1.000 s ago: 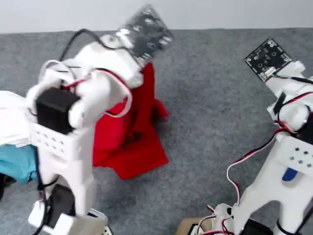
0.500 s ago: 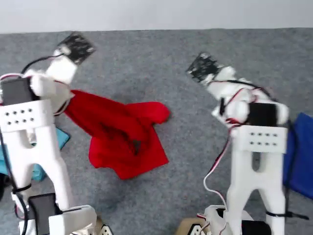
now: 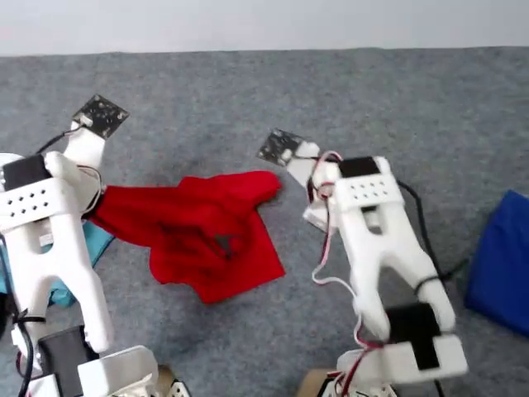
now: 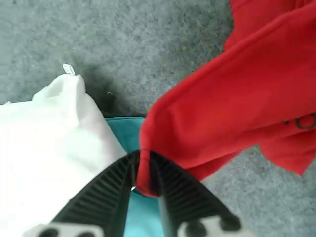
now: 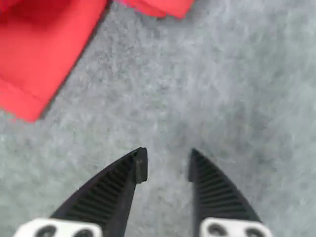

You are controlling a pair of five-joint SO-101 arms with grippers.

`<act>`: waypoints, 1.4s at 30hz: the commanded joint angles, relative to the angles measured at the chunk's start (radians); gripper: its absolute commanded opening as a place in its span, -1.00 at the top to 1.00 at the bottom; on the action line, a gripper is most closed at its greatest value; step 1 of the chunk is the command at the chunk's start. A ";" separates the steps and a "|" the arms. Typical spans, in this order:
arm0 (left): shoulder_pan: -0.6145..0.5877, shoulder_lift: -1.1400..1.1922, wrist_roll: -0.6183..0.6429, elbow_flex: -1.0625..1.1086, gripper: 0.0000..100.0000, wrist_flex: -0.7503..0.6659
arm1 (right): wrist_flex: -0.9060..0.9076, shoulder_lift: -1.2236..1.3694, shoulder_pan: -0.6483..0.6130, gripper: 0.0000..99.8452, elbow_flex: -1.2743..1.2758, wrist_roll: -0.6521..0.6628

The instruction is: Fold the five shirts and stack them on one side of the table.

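Observation:
A red shirt [image 3: 211, 236] lies crumpled on the grey table, left of centre. One corner of it is stretched out to the left, where my left gripper [image 4: 143, 165] is shut on a fold of the red shirt [image 4: 237, 103]. That gripper hangs over a white shirt [image 4: 44, 148] and a teal shirt [image 4: 121, 123] at the table's left edge. My right gripper [image 5: 167, 165] stands open over bare grey surface, with the red shirt's edge [image 5: 44, 59] just beyond its fingertips. The right arm [image 3: 368, 223] stands just right of the red shirt.
A blue shirt [image 3: 500, 265] lies at the right edge of the table. The teal shirt [image 3: 99, 236] peeks out beside the left arm [image 3: 50, 223]. The grey table [image 3: 372, 99] is bare at the back and between the right arm and the blue shirt.
The left arm has swung to the left, pulling the red shirt's corner out with it. The right arm has come in from the right to the red shirt's right edge.

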 commanded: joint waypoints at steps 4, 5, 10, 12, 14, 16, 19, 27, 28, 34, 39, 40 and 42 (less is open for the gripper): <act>-0.005 -0.034 -0.008 0.004 0.99 -0.029 | -0.010 0.188 -0.073 0.54 -0.256 -0.018; -0.005 -0.034 -0.008 0.004 0.99 -0.029 | -0.010 0.223 -0.084 0.53 -0.284 -0.018; -0.005 -0.034 -0.008 0.004 0.99 -0.029 | -0.010 0.369 -0.108 0.51 -0.397 0.031; -0.005 -0.038 -0.008 0.004 0.99 -0.028 | -0.010 0.406 -0.113 0.51 -0.428 0.064; -0.005 -0.040 -0.008 0.004 0.99 -0.025 | -0.010 0.427 -0.117 0.51 -0.454 0.083; -0.005 -0.040 -0.005 0.004 0.99 -0.023 | -0.012 0.437 -0.127 0.51 -0.470 0.101; -0.005 -0.040 -0.005 0.004 0.99 -0.023 | -0.018 0.437 -0.142 0.51 -0.474 0.127; -0.005 -0.034 -0.003 0.005 0.99 -0.025 | -0.021 0.440 -0.174 0.51 -0.516 0.175; -0.005 -0.034 -0.003 0.005 0.99 -0.025 | -0.028 0.443 -0.185 0.51 -0.520 0.175; -0.005 -0.034 -0.003 0.010 0.99 -0.028 | -0.148 0.478 -0.202 0.51 -0.522 0.175; -0.005 -0.034 -0.003 0.042 0.99 -0.029 | -0.156 0.526 -0.213 0.52 -0.525 0.175; -0.005 -0.034 -0.003 0.050 0.99 -0.029 | -0.156 0.530 -0.214 0.52 -0.525 0.175; -0.005 -0.034 -0.003 0.059 0.99 -0.029 | -0.174 0.539 -0.228 0.52 -0.525 0.175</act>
